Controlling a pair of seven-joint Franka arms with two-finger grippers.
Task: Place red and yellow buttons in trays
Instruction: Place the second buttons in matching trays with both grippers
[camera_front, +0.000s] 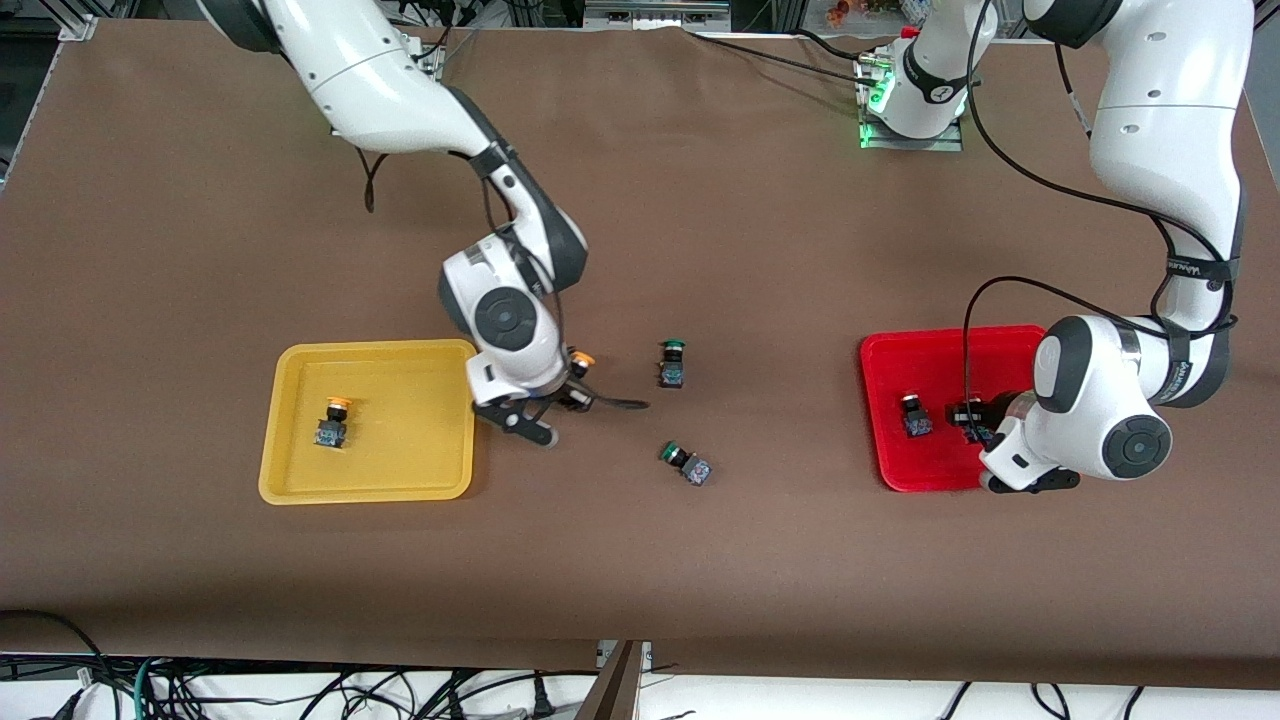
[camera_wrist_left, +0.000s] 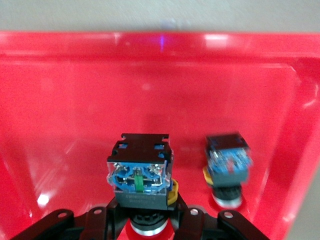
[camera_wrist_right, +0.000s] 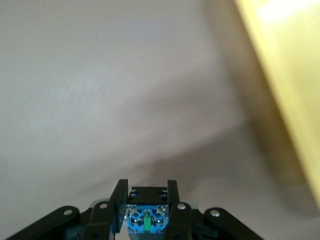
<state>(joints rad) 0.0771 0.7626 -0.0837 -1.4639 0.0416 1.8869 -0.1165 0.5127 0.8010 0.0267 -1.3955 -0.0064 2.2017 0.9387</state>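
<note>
Yellow tray (camera_front: 300, 480): 1 yellow button (camera_front: 333, 421) inside, beside the right gripper.
Right gripper (camera_front: 570, 385): clamped on a second yellow button (camera_front: 580, 362).
Left gripper (camera_wrist_left: 146, 220): over the red tray (camera_front: 890, 400), grasping a red button (camera_wrist_left: 139, 182); another red button (camera_front: 914, 416) beside it.

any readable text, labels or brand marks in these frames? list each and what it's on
None can be read for certain.
Left arm: a dark band carries white lettering, too small to read.
Red-capped button held in the left gripper over the red tray: print on its base, blurred.
</note>
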